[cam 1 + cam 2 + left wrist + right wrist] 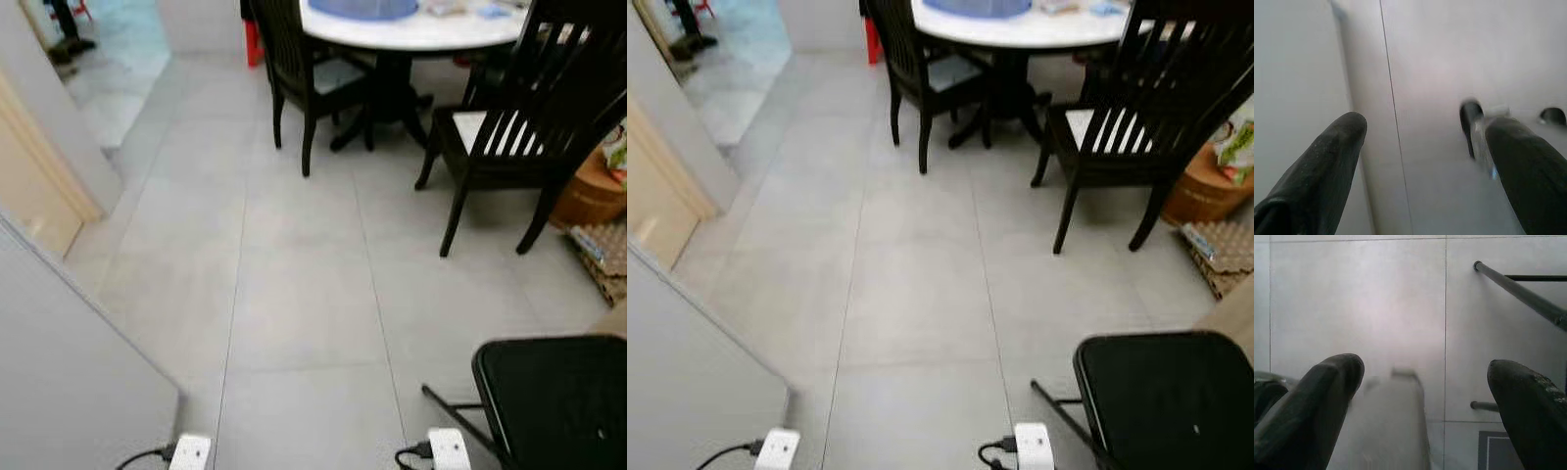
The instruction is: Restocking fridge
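With both grippers, left [1422, 161] and right [1425, 401], spread wide and empty over floor [304, 284]: restocking not begun, no fridge sighted.

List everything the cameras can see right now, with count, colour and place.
Round white-topped table: one, far centre.
Dark wooden chairs: two, at the table.
Black folding chair seat: one, near right.
Round brown wooden stool: one, far right.
Egg tray: one, brown, right floor.
Grey tiled floor: throughout.
Grey panel: one, near left.
Left gripper: open, above floor.
Right gripper: open, above floor.
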### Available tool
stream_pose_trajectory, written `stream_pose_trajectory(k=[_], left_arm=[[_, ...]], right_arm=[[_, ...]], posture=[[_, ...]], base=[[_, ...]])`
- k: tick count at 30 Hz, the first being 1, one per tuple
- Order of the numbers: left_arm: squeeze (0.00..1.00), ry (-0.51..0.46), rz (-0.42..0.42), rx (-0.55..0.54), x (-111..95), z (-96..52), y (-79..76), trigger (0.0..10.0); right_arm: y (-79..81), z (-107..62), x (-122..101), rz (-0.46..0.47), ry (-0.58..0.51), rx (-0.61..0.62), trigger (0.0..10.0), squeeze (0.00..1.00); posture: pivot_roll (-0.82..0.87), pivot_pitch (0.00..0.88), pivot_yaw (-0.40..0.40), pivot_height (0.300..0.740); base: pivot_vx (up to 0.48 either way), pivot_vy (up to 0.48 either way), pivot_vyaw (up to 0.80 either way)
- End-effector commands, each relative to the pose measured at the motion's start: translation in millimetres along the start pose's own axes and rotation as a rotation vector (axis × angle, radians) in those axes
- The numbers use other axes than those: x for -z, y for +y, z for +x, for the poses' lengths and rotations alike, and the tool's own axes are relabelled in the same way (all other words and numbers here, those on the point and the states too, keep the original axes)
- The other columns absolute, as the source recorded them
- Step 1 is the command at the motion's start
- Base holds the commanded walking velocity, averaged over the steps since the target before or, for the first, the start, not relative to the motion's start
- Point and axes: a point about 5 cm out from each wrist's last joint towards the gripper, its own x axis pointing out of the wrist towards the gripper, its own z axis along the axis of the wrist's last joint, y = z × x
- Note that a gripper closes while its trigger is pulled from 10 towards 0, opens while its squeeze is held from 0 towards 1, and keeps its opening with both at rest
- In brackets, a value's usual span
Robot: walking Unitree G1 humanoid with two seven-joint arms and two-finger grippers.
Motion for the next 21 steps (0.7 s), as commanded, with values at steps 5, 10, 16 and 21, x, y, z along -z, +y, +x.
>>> stream_pose_trajectory(k=[5, 10, 16, 21], left_arm=[[0.00, 0.048, -0.160, -0.013, 11, -1.8, -0.8, 10.0], [0.00, 0.050, -0.200, -0.009, 11, -1.6, -2.3, 10.0], [0.00, 0.045, -0.241, -0.010, 11, -1.3, -4.5, 10.0], [0.00, 0.048, -0.247, -0.006, 9, -0.7, -6.3, 10.0]], right_arm=[[-7.6, -2.1, 8, -0.028, 0.039, 0.024, 10.0, 0.00], [-8.2, -2.3, 9, -0.027, 0.039, 0.027, 10.0, 0.00], [-17.7, -3.6, 9, -0.037, 0.042, 0.042, 10.0, 0.00], [-18.5, -3.7, 9, -0.036, 0.041, 0.042, 10.0, 0.00]], posture=[[-0.09, 0.086, 0.037, 0.740], [-0.10, 0.078, 0.035, 0.740], [-0.10, 0.075, 0.034, 0.740], [-0.10, 0.075, 0.034, 0.740]], base=[[0.000, 0.000, 0.00], [0.000, 0.000, 0.00], [0.000, 0.000, 0.00], [0.000, 0.000, 0.00]])
